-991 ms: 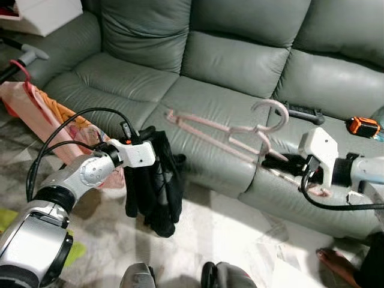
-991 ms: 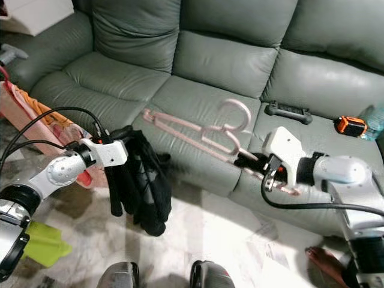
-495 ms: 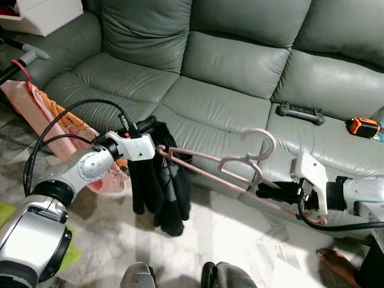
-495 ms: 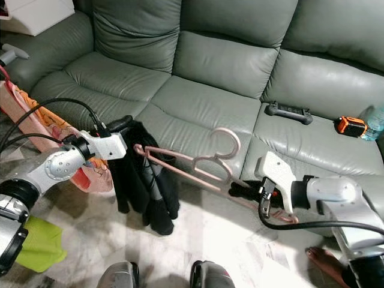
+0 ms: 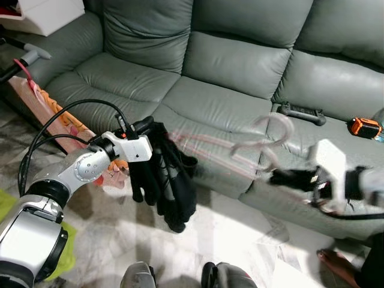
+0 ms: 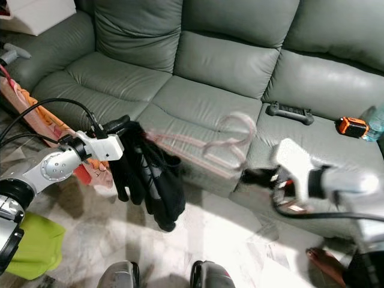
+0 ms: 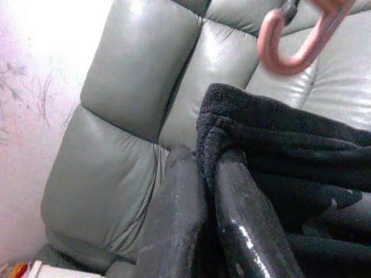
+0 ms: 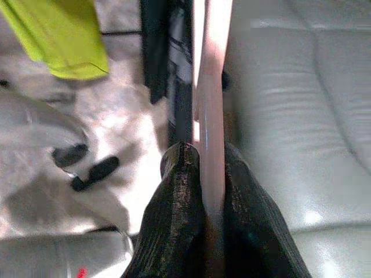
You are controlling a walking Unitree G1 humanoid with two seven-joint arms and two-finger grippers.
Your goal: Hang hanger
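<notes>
the left gripper [image 5: 146, 127] is holding a black garment [image 5: 165, 180] up in front of the grey sofa [image 5: 228, 66], its two fingers [image 7: 179, 220] pinched narrow on the fabric's rolled hem, so the cloth is hanging in folds below them toward the pale floor [image 5: 234, 234]. the right gripper [image 5: 282, 177] is clamping one arm of the pink hanger [image 5: 255, 147], which is reaching out past the fingertips toward the garment; the hanger is motion-blurred in the head views, with its hook rising above the fingers over the middle seat cushion.

a pink and orange cloth is hanging at the sofa's left end, beyond the left gripper's wrist.

the left wrist view is showing what the head views leave vague: the hem squeezed between the two fingers, and the end of the hanger's pink arm [image 7: 295, 43] curving just beyond the garment's edge, clear of the cloth. the right wrist view is showing the pink bar [image 8: 211, 116] gripped tightly between the two black fingers [image 8: 174, 214] and running straight on past them, alongside the dark garment, with a lime-green cloth [image 8: 64, 40] lying on the floor farther out. the head views are adding the sofa seat behind the right gripper, where a black handle-shaped object [image 5: 302, 113] and a small orange and black device [image 5: 364, 126] are lying, and a person's bare foot [image 5: 339, 267] on the floor below the right arm.
</notes>
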